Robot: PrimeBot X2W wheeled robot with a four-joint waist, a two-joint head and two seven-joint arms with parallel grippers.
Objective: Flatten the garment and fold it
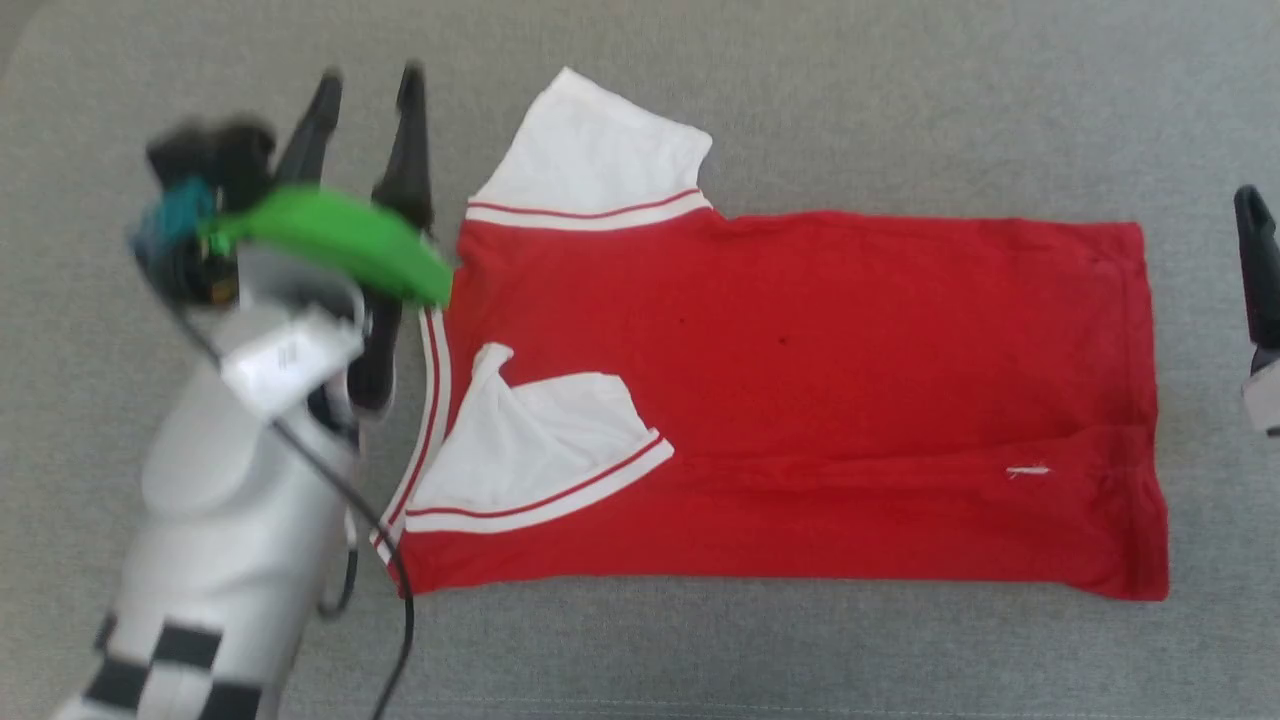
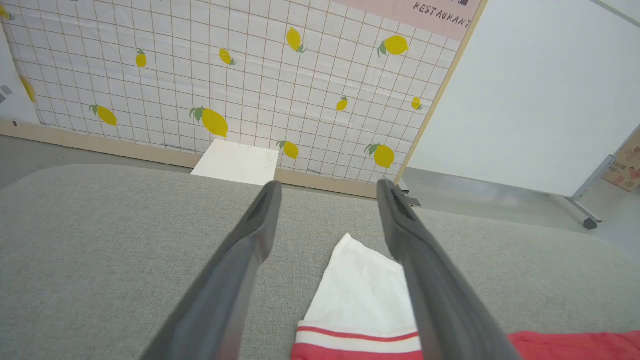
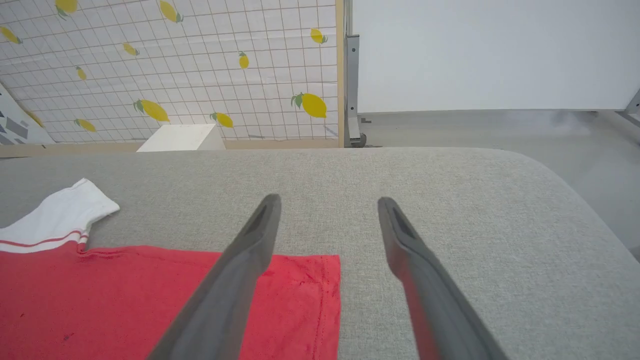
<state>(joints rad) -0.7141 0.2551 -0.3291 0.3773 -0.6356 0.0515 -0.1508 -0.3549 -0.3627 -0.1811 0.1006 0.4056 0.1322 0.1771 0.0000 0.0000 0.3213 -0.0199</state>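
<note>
The red jersey [image 1: 800,400] lies flat on the grey surface [image 1: 700,100], long side running left to right, neck end at the left. Two white sleeves with striped trim show, one sticking out at the far left corner [image 1: 590,150] and one turned over near the front left [image 1: 530,450]. My left gripper [image 1: 365,100] hovers open just left of the neck end, holding nothing; in the left wrist view the white sleeve [image 2: 360,295] lies between its fingers [image 2: 250,235]. My right gripper [image 3: 327,205] is open past the jersey's hem corner [image 3: 310,280], one finger [image 1: 1255,260] at the right edge.
The grey padded surface [image 3: 450,200] ends in a rounded far edge. Beyond it stand a lemon-patterned tiled wall [image 2: 250,75], a white box [image 2: 235,162] on the floor and a white panel on a wheeled frame [image 2: 550,100]. A black cable [image 1: 400,600] hangs from my left arm.
</note>
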